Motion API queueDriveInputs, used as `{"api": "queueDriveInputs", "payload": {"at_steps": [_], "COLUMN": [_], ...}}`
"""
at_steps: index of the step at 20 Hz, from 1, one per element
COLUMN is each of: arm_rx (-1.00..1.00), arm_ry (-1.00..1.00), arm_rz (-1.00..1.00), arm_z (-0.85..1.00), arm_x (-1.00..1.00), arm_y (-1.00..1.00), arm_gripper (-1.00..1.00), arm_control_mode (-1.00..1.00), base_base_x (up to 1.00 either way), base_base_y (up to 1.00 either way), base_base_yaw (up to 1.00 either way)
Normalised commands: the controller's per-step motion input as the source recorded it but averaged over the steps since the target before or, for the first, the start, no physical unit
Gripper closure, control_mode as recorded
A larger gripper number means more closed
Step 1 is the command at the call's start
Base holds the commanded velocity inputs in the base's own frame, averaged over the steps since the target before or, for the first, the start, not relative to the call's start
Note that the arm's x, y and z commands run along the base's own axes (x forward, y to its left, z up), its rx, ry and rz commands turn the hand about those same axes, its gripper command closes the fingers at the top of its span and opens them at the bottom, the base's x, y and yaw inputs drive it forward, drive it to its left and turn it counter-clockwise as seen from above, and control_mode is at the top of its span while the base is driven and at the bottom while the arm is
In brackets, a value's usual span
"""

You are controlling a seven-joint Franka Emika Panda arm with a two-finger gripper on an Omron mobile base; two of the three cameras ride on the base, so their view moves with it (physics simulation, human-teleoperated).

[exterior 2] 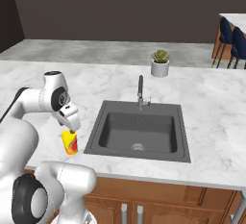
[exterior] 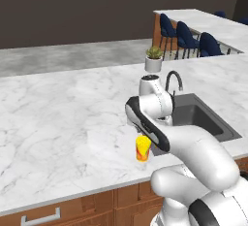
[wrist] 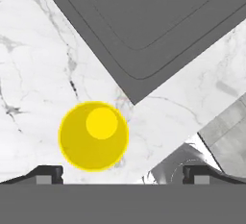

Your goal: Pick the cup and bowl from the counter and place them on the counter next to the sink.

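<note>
While the gripper [wrist: 123,175] is hanging above the counter [exterior: 63,123] with its jaws spread wide and gripping nothing, the yellow cup [exterior 2: 70,142] is standing upright on the marble just left of the sink [exterior 2: 139,131], near the counter's front edge. From the hand view, the cup's round mouth is sitting beside the basin's corner. A potted plant [exterior 2: 160,63] is standing behind the faucet [exterior 2: 141,92].

dark brown wall [exterior 2: 120,6] behind a grey marbled floor [exterior: 72,57]. navy blue chairs [exterior: 186,37] line a second white worktop [exterior: 213,26]. brown wooden cabinets [exterior 2: 158,201] carry metal handles [exterior: 41,217].
</note>
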Motion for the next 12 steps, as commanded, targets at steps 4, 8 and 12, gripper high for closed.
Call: {"api": "queueDriveInputs", "payload": {"at_steps": [4, 8, 12], "arm_rx": [0.02, 0.04, 0.01], "arm_ry": [0.01, -0.08, -0.08], "arm_rz": [0.02, 0.17, 0.42], "arm_z": [0.09, 0.06, 0.00], "arm_x": [-0.67, -0.91, -0.59], "arm_y": [-0.61, -0.29, 0.00], "arm_gripper": [-1.00, -1.00, -1.00], "arm_control_mode": [-1.00, -1.00, -1.00], "base_base_x": [0.00, 0.00, 0.00], "base_base_y": [0.00, 0.00, 0.00], "base_base_yaw": [0.00, 0.00, 0.00]}}
